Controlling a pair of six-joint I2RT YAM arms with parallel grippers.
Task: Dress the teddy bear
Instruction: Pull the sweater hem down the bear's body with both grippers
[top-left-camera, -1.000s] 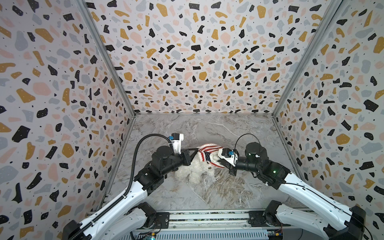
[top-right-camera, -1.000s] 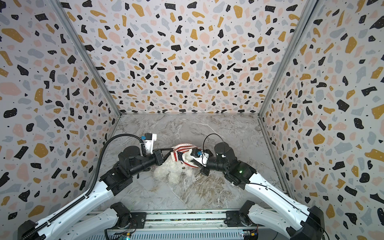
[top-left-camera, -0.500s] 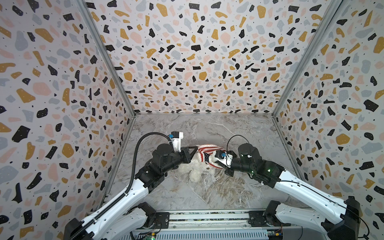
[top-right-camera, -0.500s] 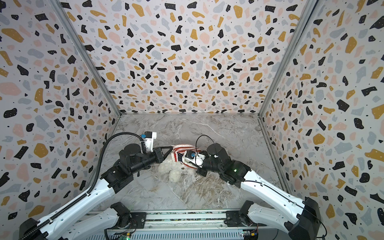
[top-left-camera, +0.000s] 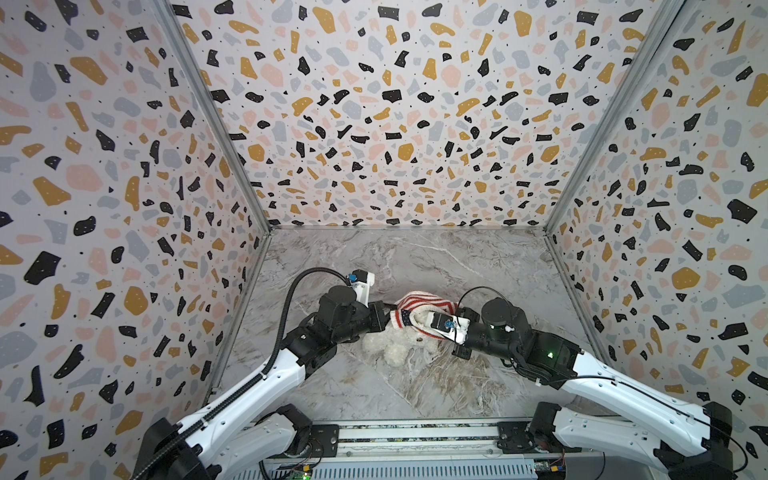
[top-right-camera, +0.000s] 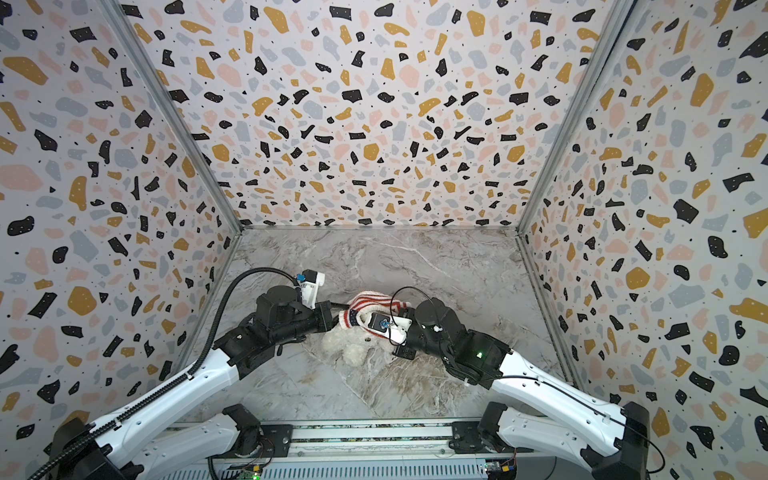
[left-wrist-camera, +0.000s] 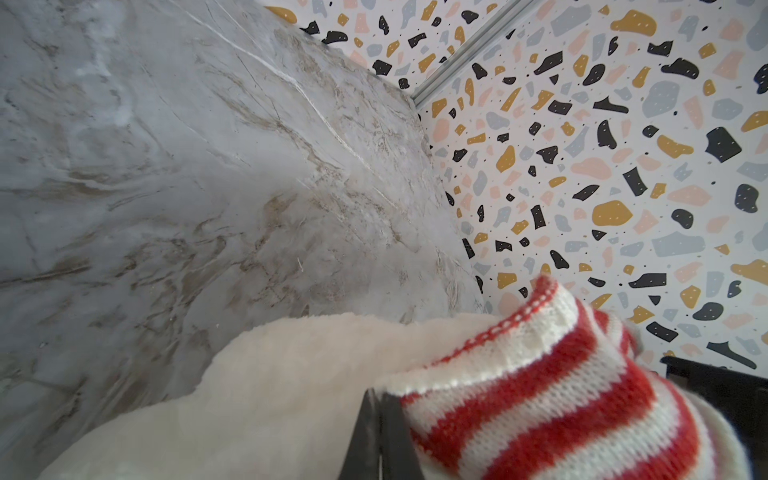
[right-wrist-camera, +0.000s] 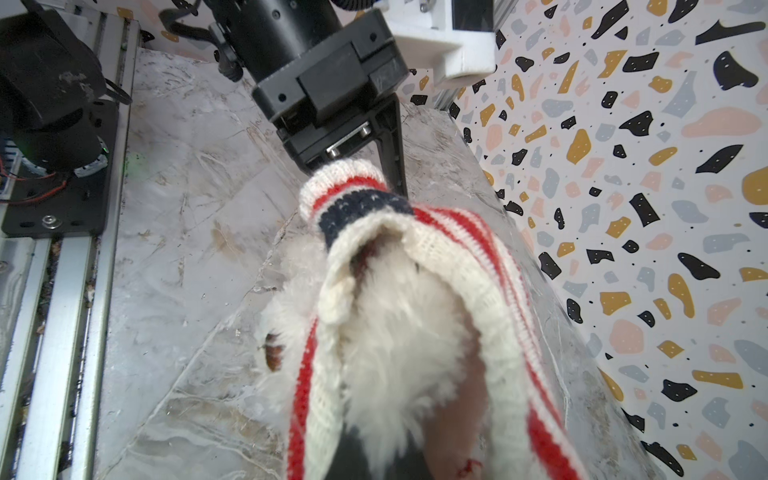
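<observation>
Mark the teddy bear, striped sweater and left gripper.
teddy bear (top-left-camera: 394, 351): a top view, exposed fluffy body.
striped sweater (top-left-camera: 419, 302): a top view, red-and-white stripes.
left gripper (left-wrist-camera: 379, 401): left wrist view, tips shut on the knit edge.

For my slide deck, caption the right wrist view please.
Left gripper and right gripper hold the striped sweater open over the teddy bear.

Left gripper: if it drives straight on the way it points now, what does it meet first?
The red-and-white striped knitted sweater that the left gripper pinches, then probably the fluffy cream-white teddy bear partly inside it; depth beyond is unclear.
</observation>
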